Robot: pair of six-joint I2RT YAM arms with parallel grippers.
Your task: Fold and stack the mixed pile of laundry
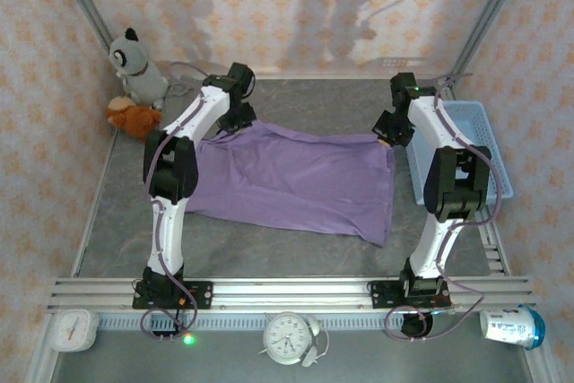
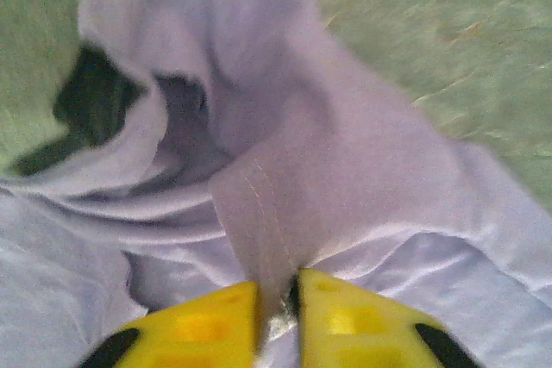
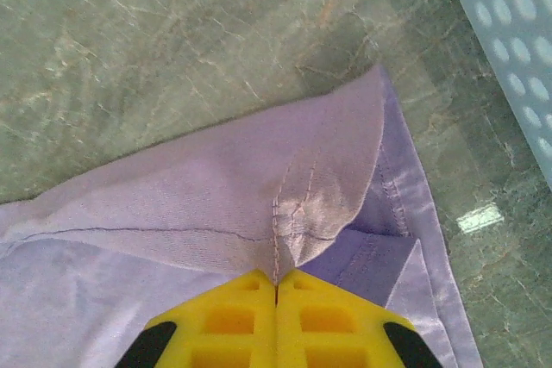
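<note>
My left pincer [image 2: 278, 303] and right pincer [image 3: 276, 286] each pinch a thin edge of the lavender garment [image 1: 296, 181]. Uneven pulling could slip it free or bunch it.

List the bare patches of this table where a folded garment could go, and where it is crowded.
Bare table lies between the lavender garment and the rail; another strip runs along the left wall, nearer than the plush toys. Crowded: the right, where the blue basket sits beside the garment.
</note>
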